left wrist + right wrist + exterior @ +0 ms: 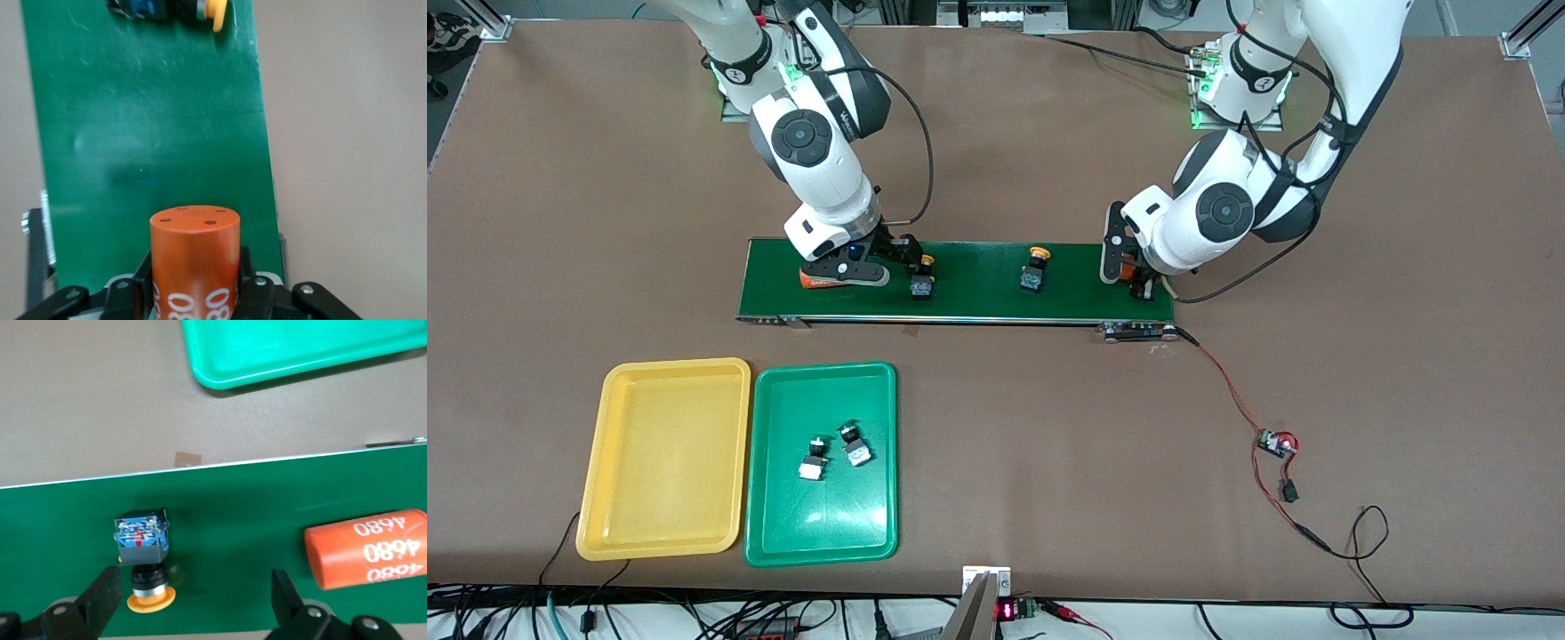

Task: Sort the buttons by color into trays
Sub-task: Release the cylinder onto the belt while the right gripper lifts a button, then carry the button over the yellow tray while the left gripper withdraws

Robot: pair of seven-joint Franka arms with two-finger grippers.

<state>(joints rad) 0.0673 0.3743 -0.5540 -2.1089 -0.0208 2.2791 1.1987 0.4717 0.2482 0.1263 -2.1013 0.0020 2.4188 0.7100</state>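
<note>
The right gripper (pixel 193 600), fingers spread, is hanging over the yellow-capped black push-button (pixel 143 550) on the long dark-green belt (pixel 978 289); centring both fingers around its body seems wise. The left gripper (pixel 193 293) is pinching an orange printed cylinder (pixel 194 257).

Robotics lab, 2 arms (pixel 818 151), conveyor belt (pixel 978 302), loose wiring (pixel 1249 418)

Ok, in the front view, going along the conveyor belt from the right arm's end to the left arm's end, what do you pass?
Orange cylinder lying under the right gripper → yellow button → second yellow button → left gripper holding another orange cylinder.
</note>
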